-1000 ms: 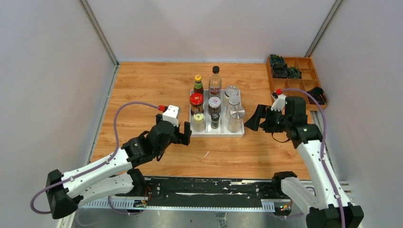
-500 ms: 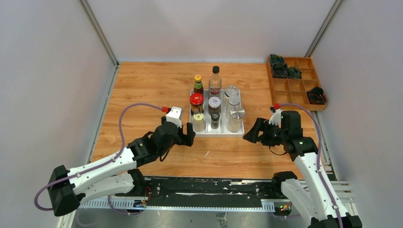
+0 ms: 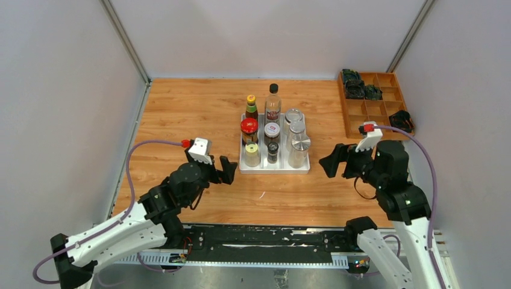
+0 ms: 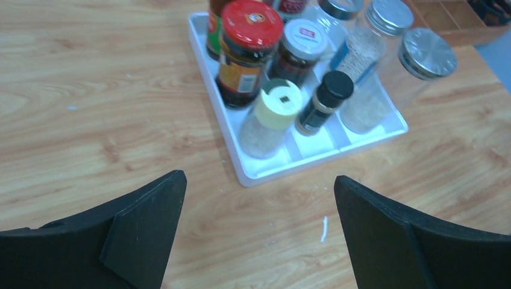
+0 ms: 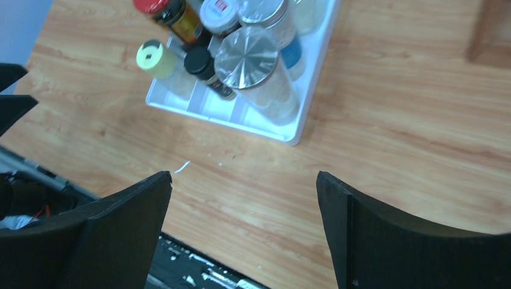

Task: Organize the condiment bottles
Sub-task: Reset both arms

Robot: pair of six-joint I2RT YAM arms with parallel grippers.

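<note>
Nine or so condiment bottles (image 3: pixel 272 130), all upright and closely packed inside white tray (image 3: pixel 275 169) at mid-table.
- Back: tall black-capped clear bottle (image 3: pixel 273 103); yellow-capped bottle (image 3: pixel 251 107).
- Middle: red-lidded jar (image 4: pixel 250 36); white-lidded jar (image 4: pixel 299 45).
- Front: pale-yellow-capped shaker (image 4: pixel 274 114); small black-capped shaker (image 4: pixel 325 99).
- Right column: three silver-lidded clear jars (image 5: pixel 247 57).

Left gripper (image 4: pixel 258 178): jaws spread wide, nothing held, hovering over bare wood just short of tray's near left corner. Right gripper (image 5: pixel 242 174): jaws likewise parted, empty, off tray's near right corner, apart from it.

Step in hand, by judgement: placement apparently complete, both arms standing off. Remaining, if anything: a check of rows for straightness, then parking at near edge without brushing tray. For any further pick: approach from above, fingers straddling a single cap, care for crowded neighbours.
</note>
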